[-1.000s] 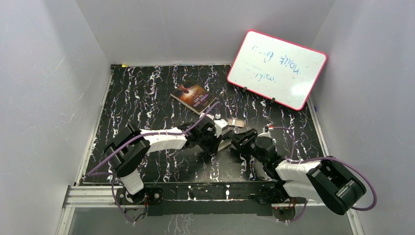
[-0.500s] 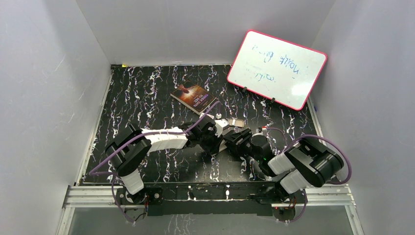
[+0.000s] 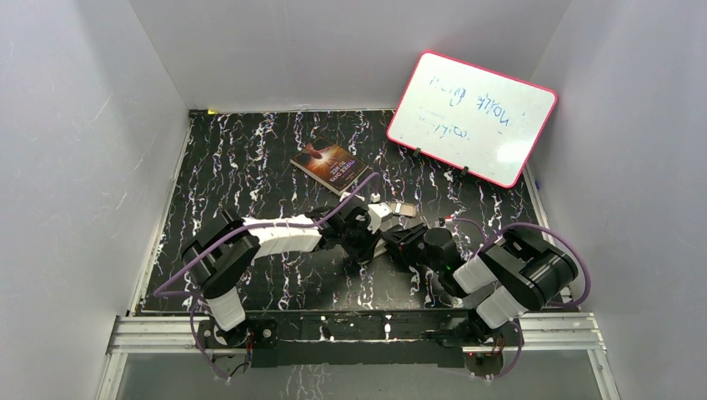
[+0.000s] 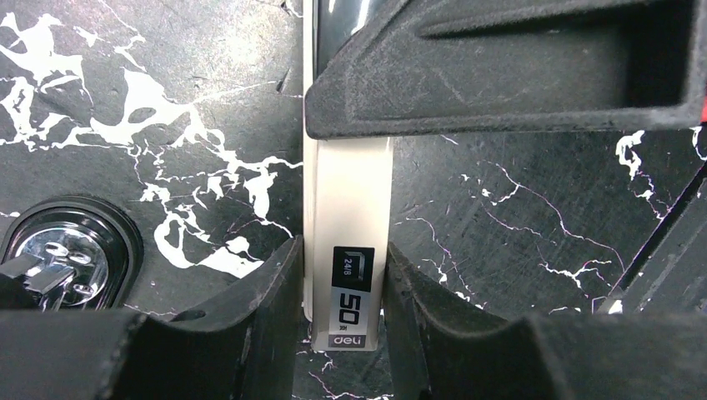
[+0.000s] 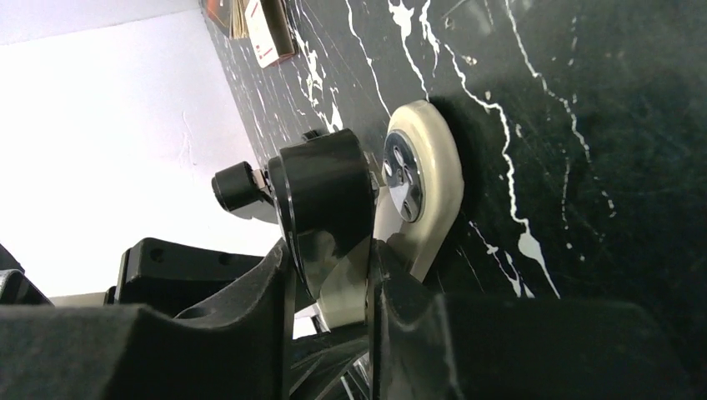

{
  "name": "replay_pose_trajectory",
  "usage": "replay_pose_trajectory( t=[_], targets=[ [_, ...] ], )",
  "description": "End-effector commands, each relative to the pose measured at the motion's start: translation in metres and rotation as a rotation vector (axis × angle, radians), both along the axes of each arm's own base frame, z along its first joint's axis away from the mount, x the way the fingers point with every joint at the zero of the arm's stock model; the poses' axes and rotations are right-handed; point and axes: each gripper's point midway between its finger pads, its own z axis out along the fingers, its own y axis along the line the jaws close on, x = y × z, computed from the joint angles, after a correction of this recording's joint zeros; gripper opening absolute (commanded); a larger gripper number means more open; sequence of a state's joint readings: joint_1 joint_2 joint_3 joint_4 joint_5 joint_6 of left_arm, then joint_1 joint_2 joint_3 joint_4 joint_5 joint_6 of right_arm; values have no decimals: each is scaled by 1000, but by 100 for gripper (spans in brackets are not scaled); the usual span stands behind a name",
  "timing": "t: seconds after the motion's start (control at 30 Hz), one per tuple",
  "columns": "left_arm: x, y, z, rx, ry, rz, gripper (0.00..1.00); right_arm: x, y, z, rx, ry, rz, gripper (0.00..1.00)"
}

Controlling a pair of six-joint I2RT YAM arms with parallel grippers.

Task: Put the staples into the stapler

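The stapler (image 4: 346,192), cream with a black top, lies on the dark marbled table between both arms (image 3: 385,243). My left gripper (image 4: 343,275) is shut on its cream end that carries the "24/8 50" label. My right gripper (image 5: 329,275) is shut on the other end, one finger on the black top (image 5: 321,192) and the other on the cream body beside the round hinge (image 5: 417,179). A right finger (image 4: 500,67) crosses the top of the left wrist view. The small staples box (image 3: 403,208) sits just behind the grippers; I cannot make out single strips.
A book (image 3: 331,165) lies behind the grippers at mid-table. A pink-framed whiteboard (image 3: 471,117) leans at the back right. Grey walls close in the table (image 3: 250,167) on three sides.
My right gripper has shifted a little left and closed onto the stapler. The right arm's elbow has folded in and risen. The left arm has held still.
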State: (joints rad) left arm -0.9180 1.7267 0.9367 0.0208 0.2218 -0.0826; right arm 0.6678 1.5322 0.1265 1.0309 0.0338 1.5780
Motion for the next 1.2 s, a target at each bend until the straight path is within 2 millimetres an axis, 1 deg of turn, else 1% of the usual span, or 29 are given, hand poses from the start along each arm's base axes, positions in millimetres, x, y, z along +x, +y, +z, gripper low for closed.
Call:
replay_pose_trajectory(
  t=[0.0,0.03,0.07,0.1,0.13,0.2,0.3,0.37,0.4,0.43,0.47,0.53,0.63,0.67,0.7,0.77,0.9,0.93,1.0,1.03,1.1,1.17],
  targets=[
    [-12,0,-13,49,36,-49,4,12,3,23,71,-43,-40,23],
    [-8,0,-13,58,24,-46,6,13,0,22,55,-43,-47,32],
    [-3,0,-12,73,7,-42,10,14,-3,21,37,-48,-50,39],
    [2,1,-10,92,-10,-38,17,15,-6,19,12,-52,-51,43],
    [7,0,-4,99,-30,-38,24,17,-9,17,-20,-65,-55,46],
    [11,-1,12,90,-65,-56,34,19,-19,11,-94,-75,-76,50],
    [16,4,43,65,-131,-64,42,22,-34,9,-198,-124,-82,57],
    [18,17,58,76,-178,-78,43,22,-40,12,-241,-162,-67,60],
    [21,27,64,95,-218,-95,43,21,-42,14,-257,-183,-54,62],
    [26,38,70,115,-257,-89,43,20,-42,19,-266,-209,-42,64],
    [35,51,76,129,-289,-69,43,19,-44,21,-276,-218,-34,70],
    [45,69,89,124,-316,-59,44,16,-46,27,-296,-243,-19,75],
    [61,94,103,122,-362,-35,44,12,-52,36,-323,-263,-11,80],
    [64,100,101,131,-374,-42,50,9,-55,39,-331,-266,-14,81],
    [67,105,105,125,-407,-50,53,7,-57,40,-339,-261,-16,82],
    [63,109,98,121,-420,-102,60,2,-64,38,-356,-236,-25,83],
    [52,111,75,136,-376,-223,61,-12,-71,31,-368,-182,-11,83],
    [50,112,64,157,-355,-255,61,-16,-72,28,-370,-168,-6,83],
    [45,115,50,184,-319,-295,61,-21,-73,24,-371,-151,7,83],
    [45,116,47,196,-311,-301,61,-23,-72,22,-370,-147,16,83],
    [48,116,45,207,-312,-299,61,-22,-68,25,-368,-193,48,84],
    [50,115,48,201,-323,-293,61,-15,-59,38,-345,-311,82,84]
  ],
)
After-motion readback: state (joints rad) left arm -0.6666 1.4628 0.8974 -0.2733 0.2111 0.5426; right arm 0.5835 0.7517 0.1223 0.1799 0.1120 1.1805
